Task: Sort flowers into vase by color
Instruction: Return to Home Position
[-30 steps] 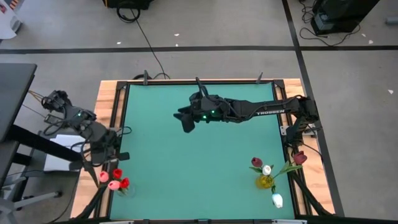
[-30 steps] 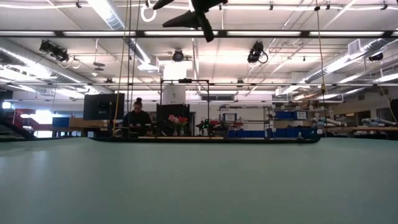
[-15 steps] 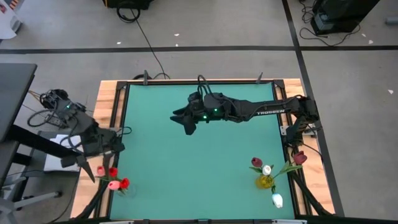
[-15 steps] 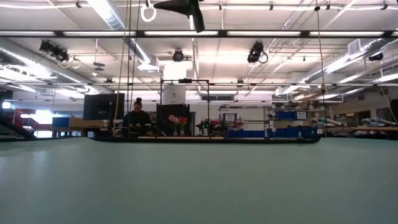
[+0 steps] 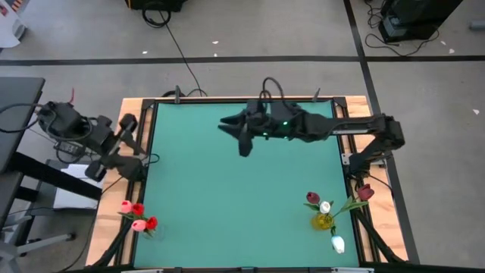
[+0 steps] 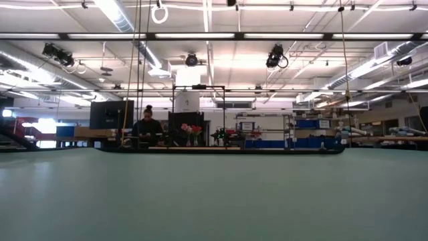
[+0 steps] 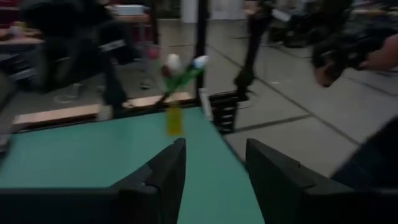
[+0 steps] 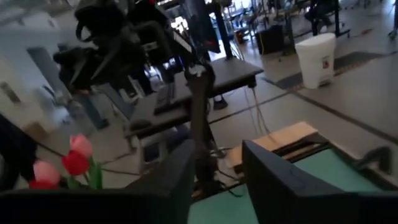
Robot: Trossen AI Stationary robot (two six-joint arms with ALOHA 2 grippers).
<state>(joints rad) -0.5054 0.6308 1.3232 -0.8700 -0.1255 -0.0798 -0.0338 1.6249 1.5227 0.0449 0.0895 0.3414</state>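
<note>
You have red and pink tulips [image 5: 138,216] bunched well apart from maroon and white tulips [image 5: 326,205], left gripper [image 7: 214,149] and right gripper [image 8: 217,152] jaws parted, empty; sorting appears complete.

Matt green mat [image 5: 227,197], bare wood border [image 5: 355,106], seemingly glass vase [image 5: 323,221].
</note>
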